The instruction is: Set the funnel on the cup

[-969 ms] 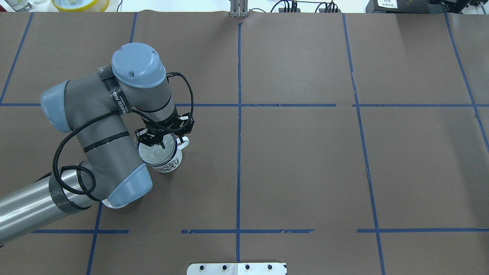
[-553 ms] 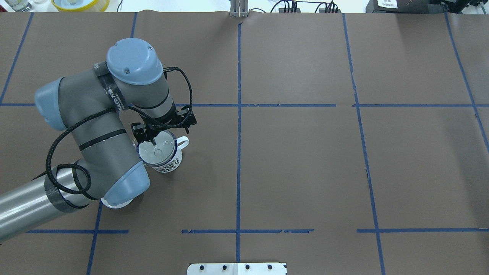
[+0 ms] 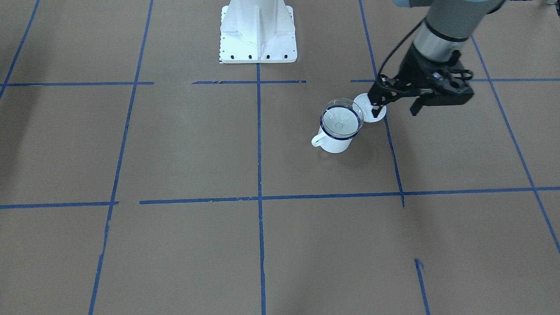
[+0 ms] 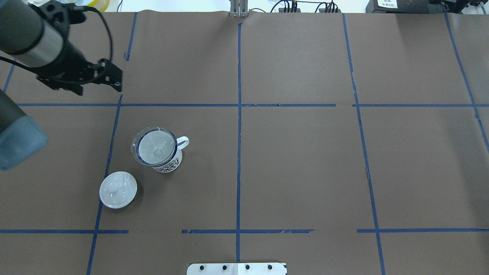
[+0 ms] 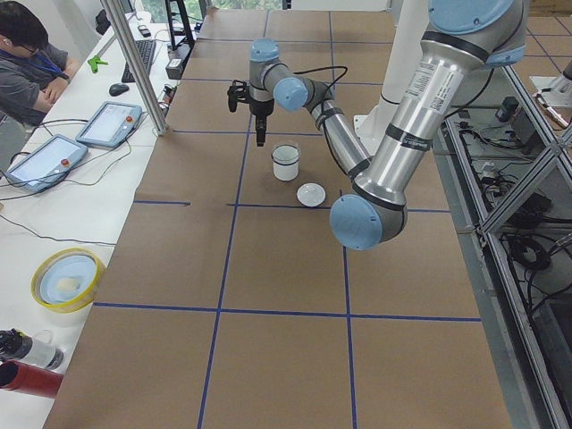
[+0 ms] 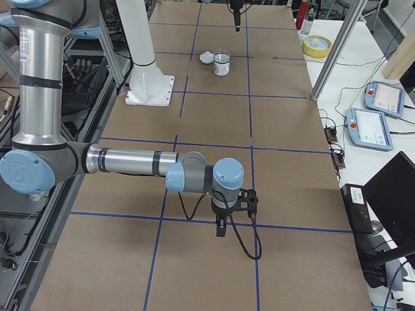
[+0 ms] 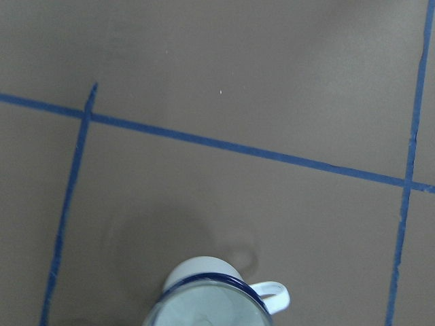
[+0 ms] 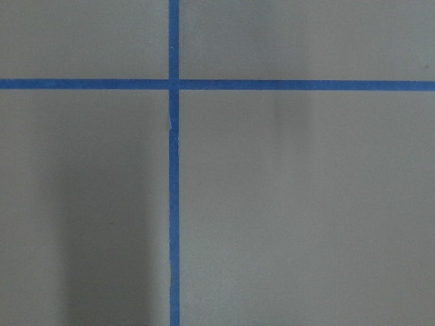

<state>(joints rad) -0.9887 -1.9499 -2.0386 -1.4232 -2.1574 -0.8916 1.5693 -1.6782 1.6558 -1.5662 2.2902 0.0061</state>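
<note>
The table [image 4: 298,160] is being covered throughout by brown paper, which is being divided into squares by strips of blue tape [image 4: 238,160]. In the overhead view the cup [image 4: 170,162] is standing upright in the left half of the frame, just below mid-height, with its handle pointing to the frame's right. The funnel [image 4: 154,147] is being carried by the cup: its clear bowl is resting on the dark blue rim and its stem is pointing down inside. A round white lid [image 4: 118,190] is lying on the paper below and left of the cup, near it but not touching.

The left gripper [image 4: 97,86] is being held above the table in the upper left of the overhead frame, well apart from the cup. Its jaws are being kept wide apart and nothing is being gripped between them. In the left wrist view only the top of the cup and funnel is being caught, at the bottom edge.

The right gripper [image 6: 220,228] is being shown only in the side view from the robot's right, in the lower middle of that frame, pointing down over the paper, well apart from the cup. Its jaws are being kept wide apart.

In the side view from the robot's left, a person [image 5: 27,58] is being seen at the upper left, beside a white bench on which two tablets [image 5: 107,125] and a yellow bowl [image 5: 64,279] are lying.
</note>
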